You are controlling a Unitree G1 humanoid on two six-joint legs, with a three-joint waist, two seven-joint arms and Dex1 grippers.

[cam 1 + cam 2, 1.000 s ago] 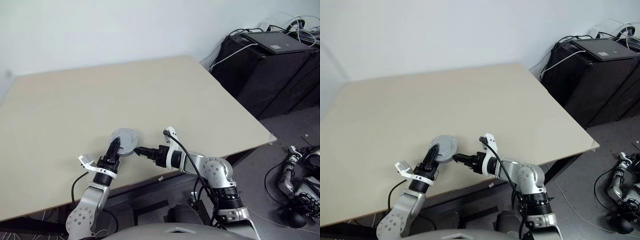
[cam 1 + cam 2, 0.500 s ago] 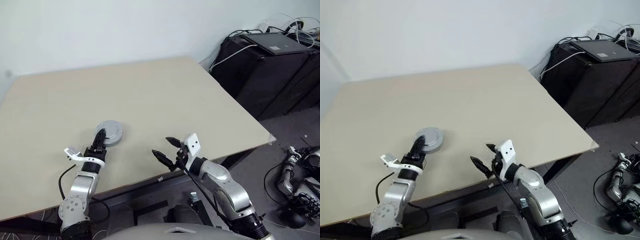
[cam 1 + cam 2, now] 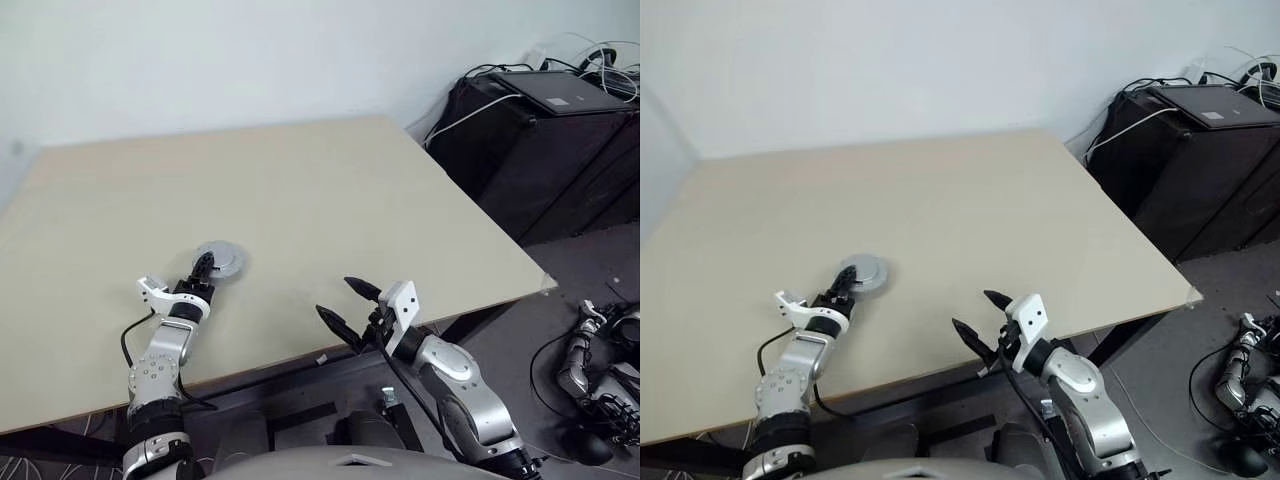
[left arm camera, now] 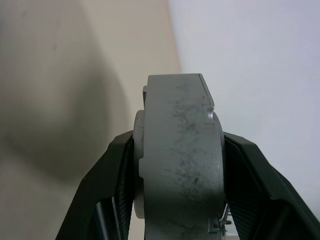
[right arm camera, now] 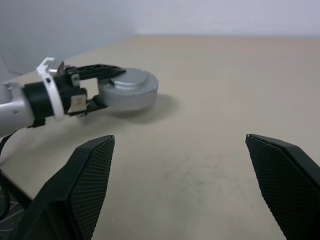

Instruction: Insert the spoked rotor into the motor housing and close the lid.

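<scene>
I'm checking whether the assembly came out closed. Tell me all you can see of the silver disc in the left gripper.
The motor housing looks like a closed, round, silver-grey metal puck with a flat capped top and a plain, slightly scuffed side wall. It lies flat, low over or on the beige table near its front left part. The left gripper clamps it across its thickness, one black finger over the top face.

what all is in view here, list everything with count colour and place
motor assembly: one, silver-grey round disc, flat side up, near the table's front left, clamped edgewise between the left gripper's fingers
table: one, pale beige
cabinet: one, black, right of the table, cables and a flat dark device on top
robot parts on floor: one heap, grey and black, far right
left gripper: one, black fingers, shut on the assembly
right gripper: one, black fingers, spread open over the table's front edge, holding nothing
</scene>
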